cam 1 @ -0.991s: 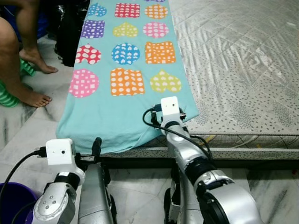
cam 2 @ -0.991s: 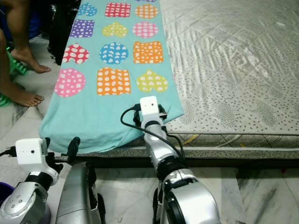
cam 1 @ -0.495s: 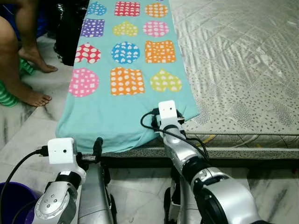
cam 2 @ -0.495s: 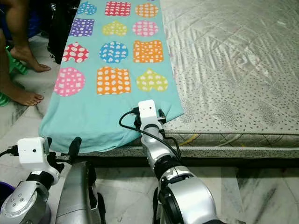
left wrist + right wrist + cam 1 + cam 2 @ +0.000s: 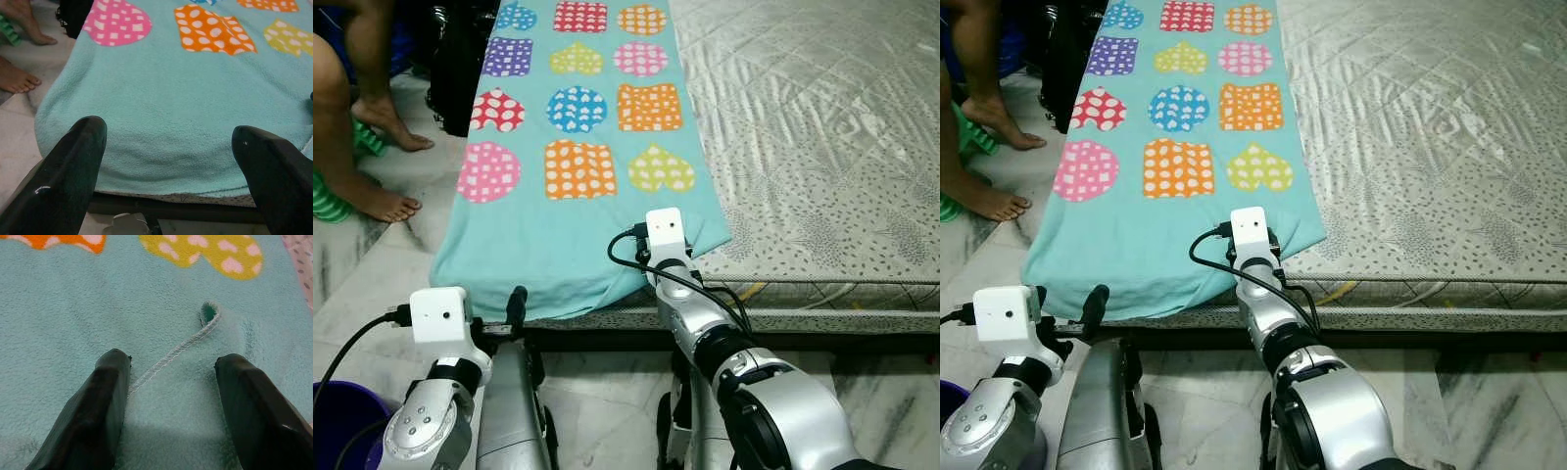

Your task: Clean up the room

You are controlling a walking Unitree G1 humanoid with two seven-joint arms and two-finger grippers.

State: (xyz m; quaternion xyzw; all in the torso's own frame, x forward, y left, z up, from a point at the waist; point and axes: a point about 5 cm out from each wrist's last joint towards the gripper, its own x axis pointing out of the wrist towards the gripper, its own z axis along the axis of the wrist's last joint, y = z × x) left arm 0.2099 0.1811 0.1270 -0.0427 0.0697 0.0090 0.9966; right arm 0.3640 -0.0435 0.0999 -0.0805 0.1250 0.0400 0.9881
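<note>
Now the right pincer (image 5: pixel 168 382) is seen lowered onto the near corner of the teal blanket (image 5: pixel 558 235), where a second ago it was held a little farther out over that corner; the arm has been drawn slightly back and to the robot's left. In the right wrist view its two black fingers (image 5: pixel 105 401) are spread wide on either side of a folded-over stitched hem (image 5: pixel 195 340), with nothing grasped between them yet. This is judged to be the set-up for a pinch on the blanket edge, so that the blanket can be folded or pulled off the bed (image 5: pixel 822 117) as part of tidying the room.

The blanket itself is unchanged: it lies spread along the bed's left side, its near end draped over the mattress edge toward the marble floor (image 5: pixel 372 264).

The left pincer (image 5: pixel 168 161) has been kept low in front of the hanging blanket edge, released, its fingers well apart and just short of the fabric. Hardly any shift is noted in it compared with the earlier frames.

A person's bare feet (image 5: pixel 386 206) are seen on the floor beside the bed, in the same place as before. A purple bucket (image 5: pixel 337 421) stands by the left arm.
</note>
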